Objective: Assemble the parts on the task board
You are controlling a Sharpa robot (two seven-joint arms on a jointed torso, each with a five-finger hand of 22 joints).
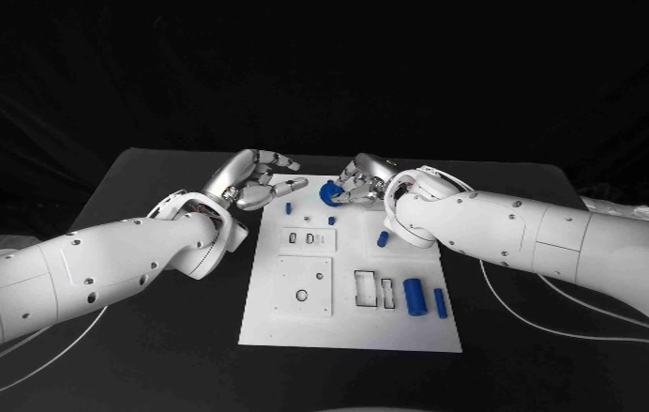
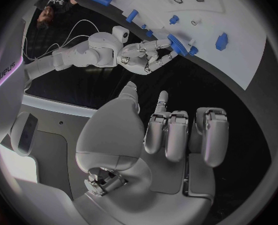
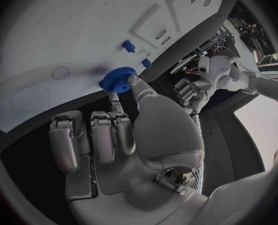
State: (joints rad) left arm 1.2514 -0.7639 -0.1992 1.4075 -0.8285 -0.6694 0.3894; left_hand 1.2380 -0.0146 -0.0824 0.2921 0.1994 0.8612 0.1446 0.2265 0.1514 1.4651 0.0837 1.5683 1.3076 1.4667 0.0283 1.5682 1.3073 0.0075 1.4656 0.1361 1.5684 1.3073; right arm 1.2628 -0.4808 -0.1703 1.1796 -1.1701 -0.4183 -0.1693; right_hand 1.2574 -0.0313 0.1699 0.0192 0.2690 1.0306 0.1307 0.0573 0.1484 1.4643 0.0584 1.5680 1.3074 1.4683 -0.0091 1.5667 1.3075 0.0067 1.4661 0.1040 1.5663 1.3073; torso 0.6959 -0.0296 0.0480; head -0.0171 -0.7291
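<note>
The gear [image 3: 118,80], a blue toothed wheel, is held up above the far part of the board [image 1: 406,332], pinched between the thumb and a finger of the right hand [image 1: 363,183]; that hand's other fingers are curled back. The left hand [image 1: 254,181] hangs just off the board's far left corner with its fingers apart and nothing in them.

The grip looks thin, just on the rim of the gear, so it could twist or slip out as the hand moves, and being so near the edge it could fall past the board onto the table [image 1: 162,173]. Two small pegs [image 3: 128,46] stand close by; a sweep of the curled fingers could knock them. The two hands are near each other, so a reach by the left could bump the right. The cylinders [image 1: 414,297] near the right edge are well apart from all this.
</note>
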